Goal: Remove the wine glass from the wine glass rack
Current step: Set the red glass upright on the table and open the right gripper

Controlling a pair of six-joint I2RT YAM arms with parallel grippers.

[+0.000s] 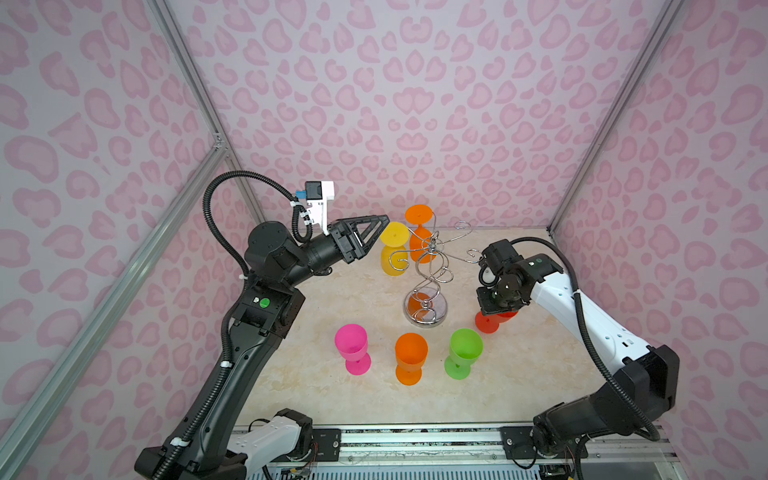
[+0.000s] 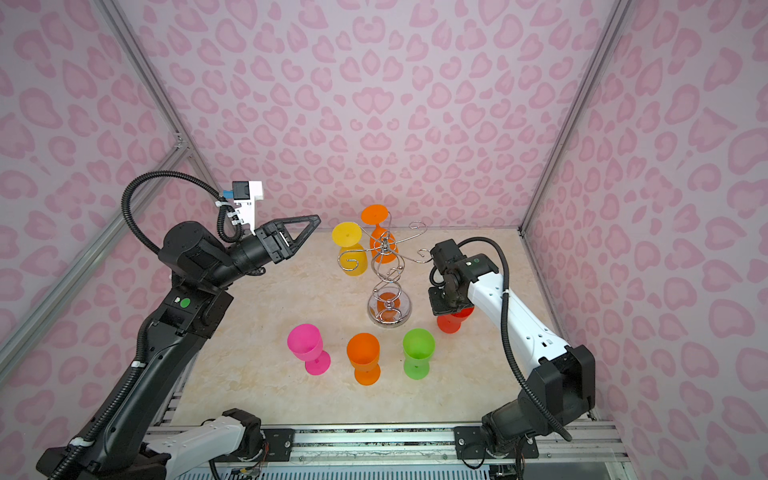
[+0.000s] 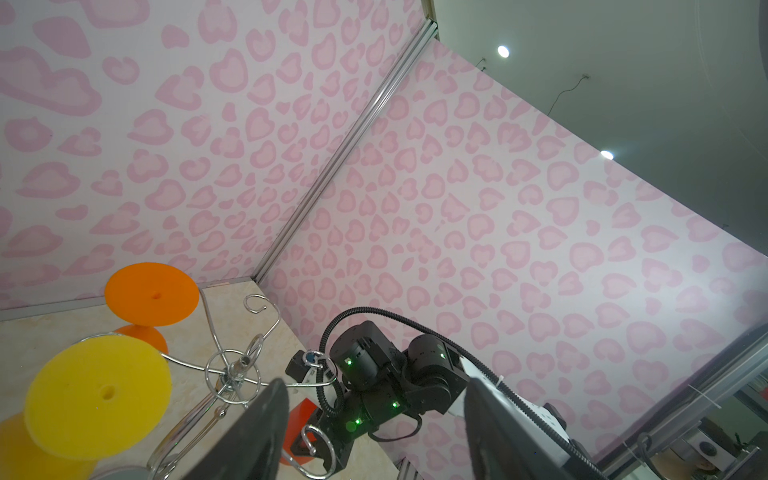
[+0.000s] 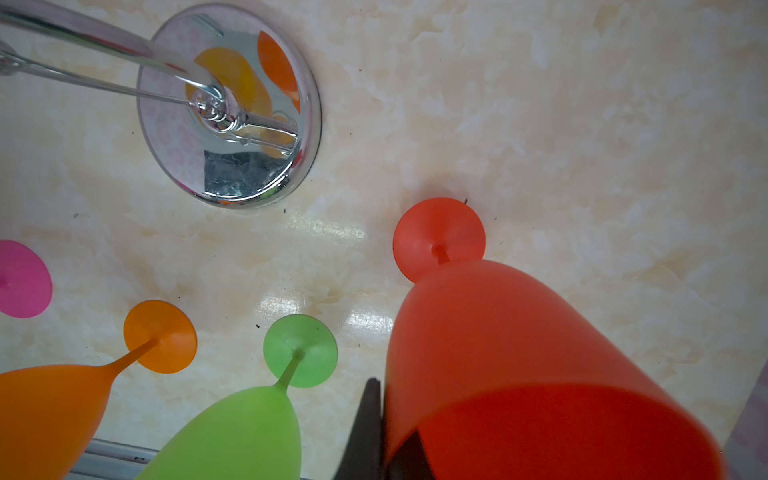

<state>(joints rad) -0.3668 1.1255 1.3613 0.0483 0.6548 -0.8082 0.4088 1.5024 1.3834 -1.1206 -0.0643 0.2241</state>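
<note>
Closest to the right wrist camera, the red wine glass stands upright with its foot on the marble-patterned tabletop, off the rack. The right gripper is pinched shut on the bowl's wall at the rim, one finger outside and the other showing dark through the red plastic. Just beside it, toward the middle of the table, stands the wine glass rack, its round mirrored base flat on the surface and its twisted chrome stem rising to curled arms. Two glasses hang upside down from arms on the rack's far left side: a yellow wine glass and, behind it, an orange hanging glass, both with feet uppermost. The left gripper hovers level with the yellow glass's foot, close beside it without touching, jaws parted fairly wide and holding nothing. Nearer the front edge, a pink glass, an orange standing glass and a green glass stand upright in a row, apart from one another.
</note>
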